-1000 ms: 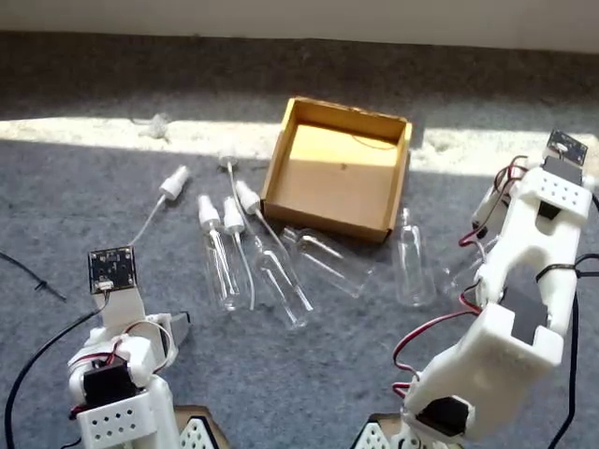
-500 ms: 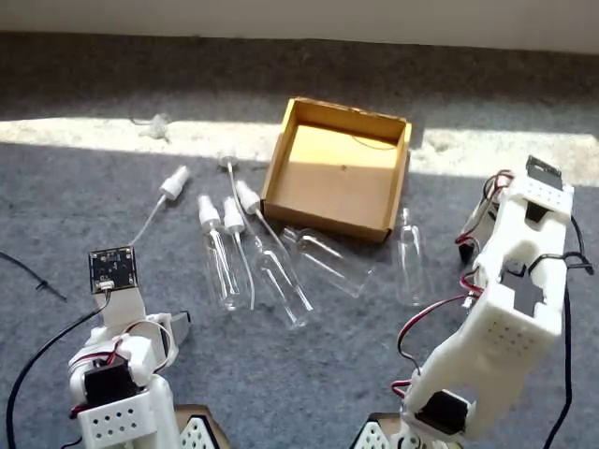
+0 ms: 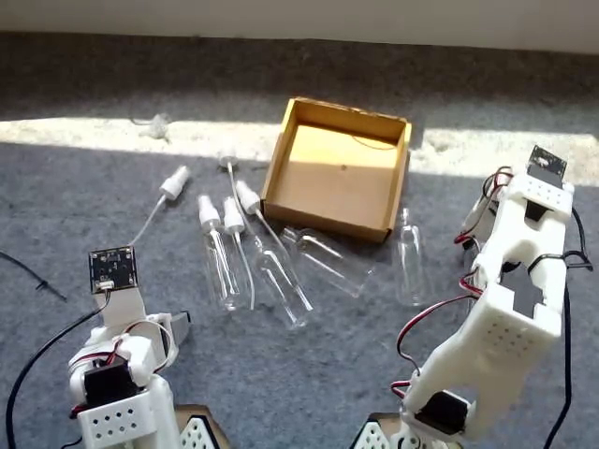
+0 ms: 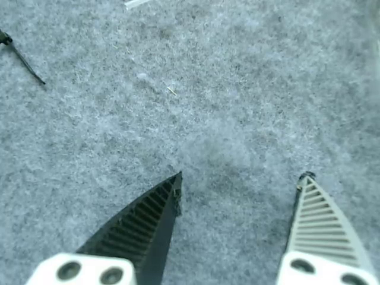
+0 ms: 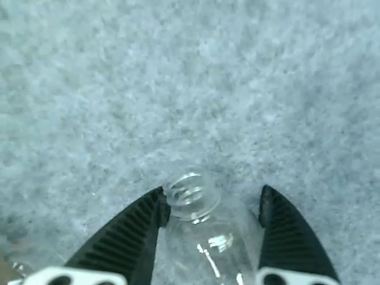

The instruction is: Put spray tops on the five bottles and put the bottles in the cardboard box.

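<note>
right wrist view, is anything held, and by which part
Cannot tell. The clear bottle sits inside the right pincer at its shoulder, below the threaded neck; a grip isn't evident.

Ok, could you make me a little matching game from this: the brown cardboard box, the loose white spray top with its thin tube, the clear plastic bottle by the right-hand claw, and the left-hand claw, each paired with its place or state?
Things:
1. brown cardboard box
2. loose white spray top with thin tube
3. clear plastic bottle at the right gripper
4. left gripper

Places or states:
A. open, over bare grey carpet
B. threaded neck bare, no top on it
C. no bottles inside
D. lying on the carpet, left of the box in the high view

Pairs: 1-C, 2-D, 3-B, 4-A.
</note>
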Motion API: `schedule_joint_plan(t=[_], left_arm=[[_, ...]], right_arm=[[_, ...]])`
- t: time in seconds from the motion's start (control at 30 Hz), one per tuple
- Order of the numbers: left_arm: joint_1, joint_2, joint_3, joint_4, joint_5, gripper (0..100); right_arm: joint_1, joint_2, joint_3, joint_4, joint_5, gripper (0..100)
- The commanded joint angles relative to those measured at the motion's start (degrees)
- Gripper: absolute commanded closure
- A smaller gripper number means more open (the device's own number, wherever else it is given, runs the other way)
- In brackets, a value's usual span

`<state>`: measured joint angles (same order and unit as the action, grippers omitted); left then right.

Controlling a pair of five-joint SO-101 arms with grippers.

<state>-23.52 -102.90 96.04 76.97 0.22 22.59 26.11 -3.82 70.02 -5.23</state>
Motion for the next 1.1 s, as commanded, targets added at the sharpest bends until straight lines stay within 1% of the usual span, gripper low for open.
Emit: schedule_joint_plan(t=[0.0, 0.13, 0.2, 0.33, 0.57, 0.73, 0.83, 0.97, 1.07], left_arm=[[-0.3, 0.0, 1.1, 0.3, 0.0, 72], [-0.3, 0.0, 1.1, 0.3, 0.0, 72], [-0.3, 0.0, 1.1, 0.3, 0.0, 72], [-0.3, 0.0, 1.1, 0.3, 0.0, 72], [-0.3, 0.0, 1.1, 0.3, 0.0, 72], [-0.3, 0.0, 1.1, 0.3, 0.0, 72], [-0.3, 0.0, 1.1, 0.3, 0.0, 72], [-0.3, 0.0, 1.1, 0.3, 0.0, 72], [-0.3, 0.0, 1.1, 0.3, 0.0, 72]], right_arm=[[-0.4, -1.4, -0.8, -0.3, 3.3, 83.1], [-0.4, -1.4, -1.1, 3.9, 10.4, 82.8], [-0.3, -1.5, -1.1, 6.6, 13.1, 79.5], [-0.7, -1.7, -1.2, 9.4, 15.3, 71.7], [-1.1, -2.7, -1.2, 9.4, 20.2, 71.2], [-0.8, -10.6, 1.8, 8.8, 26.4, 71.2], [-0.8, -14.2, 6.0, 8.7, 27.1, 71.2], [-0.7, -14.6, 7.7, 5.7, 27.2, 71.2], [0.7, -14.5, 8.3, 3.6, 29.5, 71.2]])
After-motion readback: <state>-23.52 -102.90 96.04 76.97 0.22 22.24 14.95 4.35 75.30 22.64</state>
